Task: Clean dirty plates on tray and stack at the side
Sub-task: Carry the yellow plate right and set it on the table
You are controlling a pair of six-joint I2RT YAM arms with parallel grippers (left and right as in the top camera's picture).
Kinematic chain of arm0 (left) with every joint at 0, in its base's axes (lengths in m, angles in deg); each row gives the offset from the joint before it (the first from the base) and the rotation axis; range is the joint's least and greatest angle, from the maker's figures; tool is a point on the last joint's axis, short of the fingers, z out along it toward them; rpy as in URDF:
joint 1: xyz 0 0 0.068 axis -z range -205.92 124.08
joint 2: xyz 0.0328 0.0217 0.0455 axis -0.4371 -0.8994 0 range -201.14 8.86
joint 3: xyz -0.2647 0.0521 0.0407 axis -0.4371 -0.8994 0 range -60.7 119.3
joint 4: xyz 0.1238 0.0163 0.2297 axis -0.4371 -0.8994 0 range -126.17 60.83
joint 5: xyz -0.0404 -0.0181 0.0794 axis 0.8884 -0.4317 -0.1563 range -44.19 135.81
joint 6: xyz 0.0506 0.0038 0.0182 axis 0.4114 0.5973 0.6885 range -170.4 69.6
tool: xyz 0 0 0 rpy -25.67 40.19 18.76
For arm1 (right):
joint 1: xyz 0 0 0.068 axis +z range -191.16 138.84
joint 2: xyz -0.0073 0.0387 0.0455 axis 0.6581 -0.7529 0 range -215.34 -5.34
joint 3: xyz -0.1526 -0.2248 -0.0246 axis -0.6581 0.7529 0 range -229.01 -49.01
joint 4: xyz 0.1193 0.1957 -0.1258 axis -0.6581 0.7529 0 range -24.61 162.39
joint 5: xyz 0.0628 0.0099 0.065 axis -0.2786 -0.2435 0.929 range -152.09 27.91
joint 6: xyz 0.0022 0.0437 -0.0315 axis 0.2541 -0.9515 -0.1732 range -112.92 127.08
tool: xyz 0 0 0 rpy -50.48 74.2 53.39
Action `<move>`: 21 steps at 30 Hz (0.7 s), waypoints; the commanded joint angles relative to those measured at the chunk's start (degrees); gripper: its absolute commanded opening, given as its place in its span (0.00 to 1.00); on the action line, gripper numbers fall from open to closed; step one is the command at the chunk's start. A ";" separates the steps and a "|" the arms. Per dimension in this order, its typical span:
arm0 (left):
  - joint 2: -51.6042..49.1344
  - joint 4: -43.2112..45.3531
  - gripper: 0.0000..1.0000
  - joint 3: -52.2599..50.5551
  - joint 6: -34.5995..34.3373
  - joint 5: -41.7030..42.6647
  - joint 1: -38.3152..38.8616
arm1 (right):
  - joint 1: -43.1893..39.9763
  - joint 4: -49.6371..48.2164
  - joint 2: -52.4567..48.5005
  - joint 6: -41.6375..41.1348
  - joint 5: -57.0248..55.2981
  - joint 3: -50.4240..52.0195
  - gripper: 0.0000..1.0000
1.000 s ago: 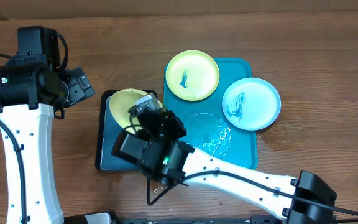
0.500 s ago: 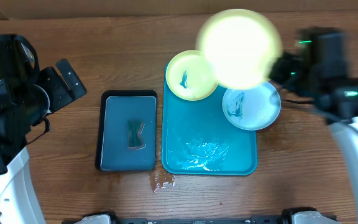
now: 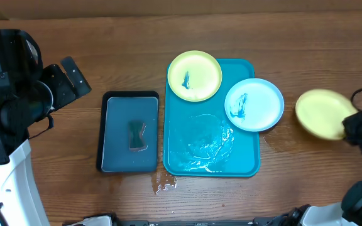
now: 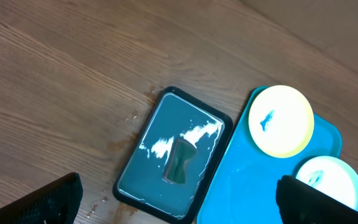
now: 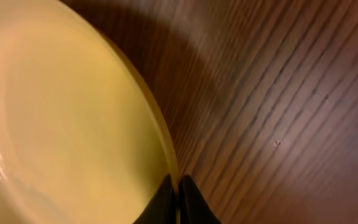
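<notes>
The teal tray (image 3: 193,160) lies mid-table, wet inside. A yellow-green plate (image 3: 195,75) with a dark smear sits on its far left corner. A light blue smeared plate (image 3: 254,104) sits on its right edge. Both show in the left wrist view, the yellow plate (image 4: 281,121) and the blue plate (image 4: 328,180), on the tray (image 4: 247,193). My right gripper (image 3: 351,125) is shut on the rim of a second yellow-green plate (image 3: 320,113), clean on top, right of the tray over the wood. Its fingertips (image 5: 178,190) pinch that plate's edge (image 5: 67,118). My left gripper (image 4: 179,202) is open and empty, high above the table.
A small black tray (image 3: 129,132) with a grey-blue wet inside and a dark sponge (image 3: 137,136) lies left of the teal tray; it also shows in the left wrist view (image 4: 173,152). A water puddle (image 3: 166,182) lies on the wood at the front.
My right arm has carried the yellow-green plate from over the black tray, across above the teal tray, down to the table's right side. The left arm has shifted slightly.
</notes>
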 commanded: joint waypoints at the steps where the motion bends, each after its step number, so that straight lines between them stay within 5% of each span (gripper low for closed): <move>1: 0.09 -0.09 1.00 0.44 0.92 0.63 -0.35 | 3.28 -3.69 0.70 0.20 -2.84 6.03 0.04; 7: 0.04 -0.09 1.00 0.44 0.92 0.63 -0.35 | 16.20 -5.73 0.70 -2.51 -9.66 10.71 0.11; 11: -0.11 -0.09 1.00 0.44 0.92 0.63 -0.35 | 23.61 -4.81 0.87 -2.84 -9.90 8.26 0.48; 15: -0.11 -0.09 1.00 0.44 0.92 0.63 -0.17 | 25.07 -2.62 2.82 -2.01 -6.54 3.13 0.63; 21: -0.11 -0.09 1.00 0.44 0.48 1.33 -0.20 | 25.16 -9.97 3.91 11.30 15.65 -0.31 0.59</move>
